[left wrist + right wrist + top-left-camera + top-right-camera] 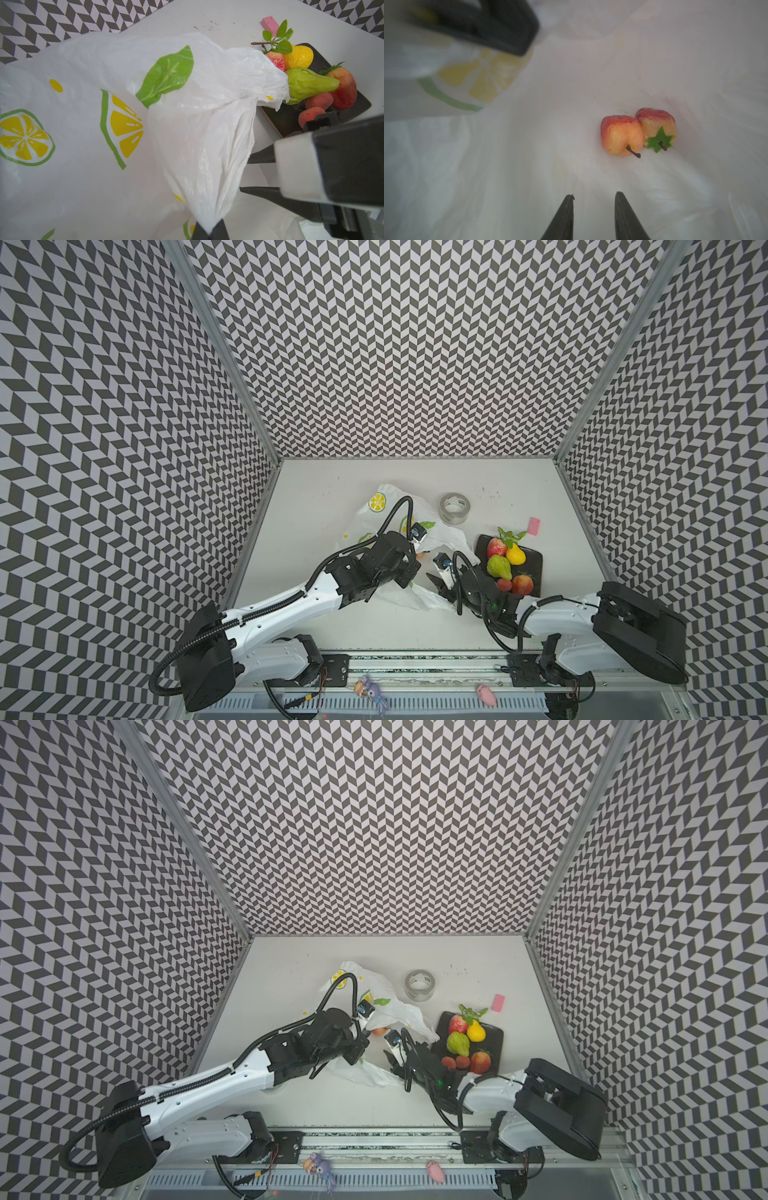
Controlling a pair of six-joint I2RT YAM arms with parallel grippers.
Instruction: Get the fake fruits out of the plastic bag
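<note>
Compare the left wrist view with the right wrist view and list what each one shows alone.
Left wrist only: the left claw shut on a pinch of the plastic bag, fake fruits on the black tray, a pink block. Right wrist only: two apple-like fruits touching inside the bag. Both: the bag and the open, empty right claw.

Lemon print on white, zigzag walls all round.
White plastic bag (207, 135) with yellow-green lemon slices; red-and-peach fake fruits (622, 136); black tray (534, 564); pale desk (311, 497); black-and-white chevron walls (395, 344).
</note>
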